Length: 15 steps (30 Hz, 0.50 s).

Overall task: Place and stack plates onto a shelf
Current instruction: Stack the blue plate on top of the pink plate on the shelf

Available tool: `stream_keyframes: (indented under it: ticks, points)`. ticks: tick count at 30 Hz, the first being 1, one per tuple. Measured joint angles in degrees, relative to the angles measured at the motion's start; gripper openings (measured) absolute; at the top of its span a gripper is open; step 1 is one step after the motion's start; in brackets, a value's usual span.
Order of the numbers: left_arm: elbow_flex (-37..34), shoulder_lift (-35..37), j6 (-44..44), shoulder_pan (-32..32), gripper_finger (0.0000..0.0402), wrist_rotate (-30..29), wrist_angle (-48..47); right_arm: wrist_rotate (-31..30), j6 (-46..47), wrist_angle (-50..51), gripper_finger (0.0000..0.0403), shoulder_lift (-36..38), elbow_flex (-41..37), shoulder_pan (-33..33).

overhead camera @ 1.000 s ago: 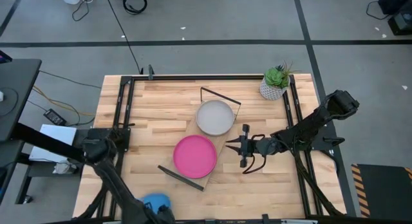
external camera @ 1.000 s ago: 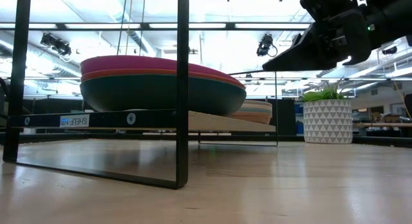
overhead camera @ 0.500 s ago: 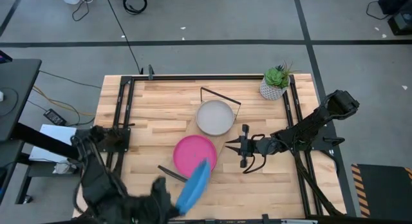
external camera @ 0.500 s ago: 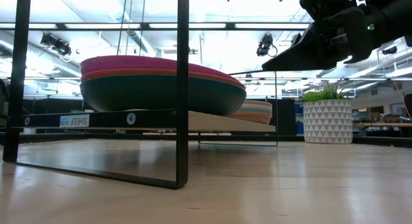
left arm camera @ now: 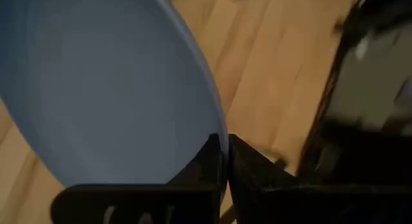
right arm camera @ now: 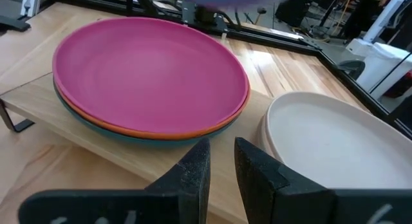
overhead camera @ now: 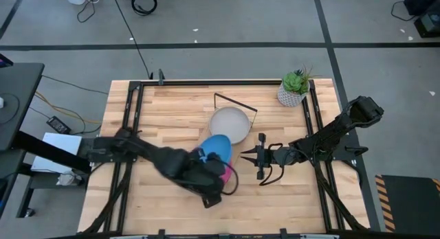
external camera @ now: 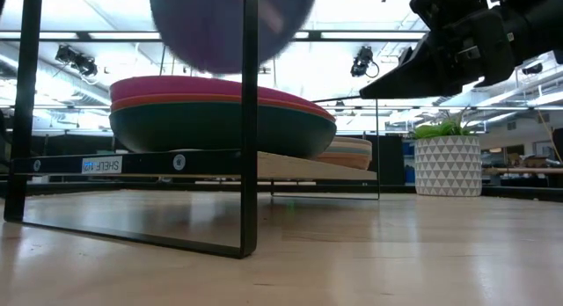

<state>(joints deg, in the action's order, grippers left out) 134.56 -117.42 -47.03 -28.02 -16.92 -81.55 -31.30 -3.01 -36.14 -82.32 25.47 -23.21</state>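
Note:
My left gripper (overhead camera: pixel 217 166) is shut on a blue plate (overhead camera: pixel 216 147) and holds it in the air above the pink plate (right arm camera: pixel 148 73). The pink plate tops a stack with an orange and a dark teal plate (external camera: pixel 211 126) on the near half of the wooden shelf (right arm camera: pixel 38 98). A cream plate (overhead camera: pixel 229 124) tops a second stack on the far half. My right gripper (overhead camera: pixel 242 156) hovers partly open just off the shelf's right side, level with the pink stack. In the low view the blue plate (external camera: pixel 229 25) is a blur over the stack. My left gripper pinches the blue plate's rim (left arm camera: pixel 215 130) between its two fingers (left arm camera: pixel 257 176), with the arm reaching in from the table's left. The plate is lifted clear and tilted, touching nothing below it.
A potted plant (overhead camera: pixel 294 88) in a white pot (external camera: pixel 447 165) stands at the far right corner of the table. The shelf's thin black frame ends (external camera: pixel 249 121) rise at both ends of the board. Black rails (overhead camera: pixel 129 122) run along the table's left and right sides.
My left arm has swung quickly from the table's near left corner toward the shelf, carrying the blue plate from over the table's near left part to above the pink stack. The plate was steeply on edge midway and is flatter now.

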Motion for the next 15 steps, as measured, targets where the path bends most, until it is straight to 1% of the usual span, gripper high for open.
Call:
stream_keyframes:
  ticks: [1, 4, 8, 11, 15]
  points:
    - [0.0, -1.03, 1.65, 0.9, 0.0017, 1.88, -1.18, -0.09, -0.21, 0.16, 0.0077, 0.0, 0.0, 0.01]
    - [0.0, -4.19, 5.71, 2.58, 0.0017, 4.62, -4.56, -0.36, -0.65, 0.24, 0.0077, -0.02, 0.0, 0.01]
    - [0.0, -7.71, 11.89, 3.55, 0.0024, 5.03, -4.85, -0.38, -0.58, 0.41, 0.0077, -0.02, 0.0, 0.01]
    - [0.0, -9.61, 14.82, 3.41, 0.0032, 5.69, -5.51, -0.22, -0.11, 0.44, 0.0077, 0.0, 0.0, -0.03]
    - [0.0, -11.73, 16.7, 2.92, 0.0035, 9.15, -7.87, 0.62, 0.92, 0.44, 0.0077, 0.0, 0.0, -0.06]
